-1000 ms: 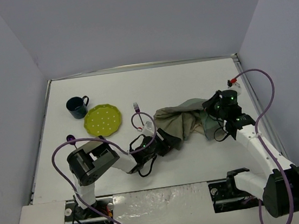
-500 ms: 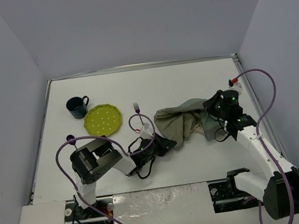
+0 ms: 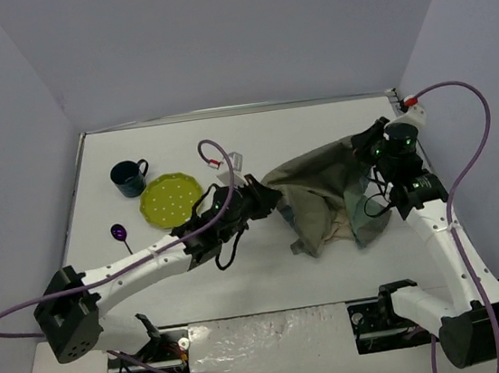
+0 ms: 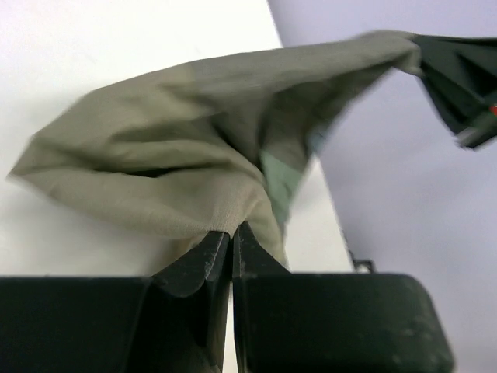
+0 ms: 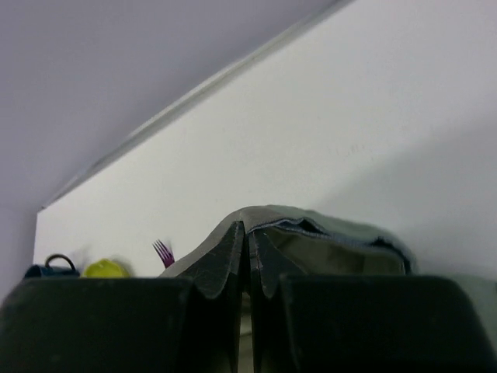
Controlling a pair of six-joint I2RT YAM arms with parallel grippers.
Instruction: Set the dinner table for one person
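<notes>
Tally, overhead view unless noted.
- One surface [image 3: 298, 135] is carrying the items.
- One dark mug [image 3: 128, 177] is standing on it.
- One yellow-green plate [image 3: 171, 199] is lying on it.
- One purple spoon [image 3: 118, 232] is showing.
- One purple fork [image 5: 163, 252] is showing, in the right wrist view only.
- One cloth placemat [image 3: 324, 197], beige and green, is appearing.
- Two arms are reaching in: left arm [image 3: 141, 271], right arm [image 3: 453, 248].
- Two pincers are coming with them: left pincer [image 3: 273, 196], right pincer [image 3: 374, 140].

Cutlery is totalling two pieces, crockery two pieces, and cloth one piece.
</notes>
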